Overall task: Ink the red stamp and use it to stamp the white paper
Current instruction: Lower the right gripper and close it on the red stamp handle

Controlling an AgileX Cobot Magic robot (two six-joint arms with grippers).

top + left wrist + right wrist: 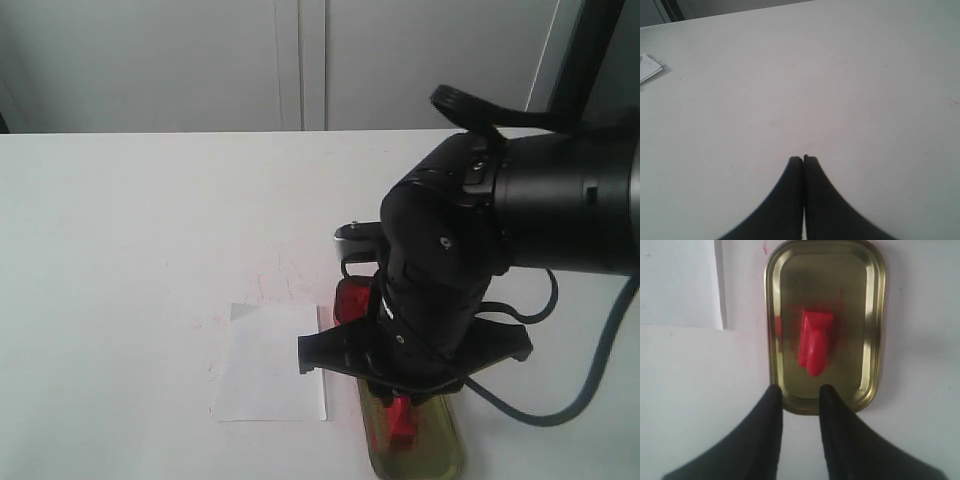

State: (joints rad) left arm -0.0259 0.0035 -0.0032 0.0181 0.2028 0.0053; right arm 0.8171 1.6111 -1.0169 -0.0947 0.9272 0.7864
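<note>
Here red stamp (814,345) lies inside gold lid (855,295); clear of rim.

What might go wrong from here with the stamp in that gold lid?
The open right claw is not yet around the red stamp; closing off-centre may skid it across the ink-smeared gold lid. The lid could also slide into the white paper beside it and smudge it.

**Nothing to read here**

I can make out no word, number, brand or sign. The white paper (268,365) faces me blank, and the gold lid (875,340) and red stamp (815,345) show no lettering, only red smears on the lid.
</note>
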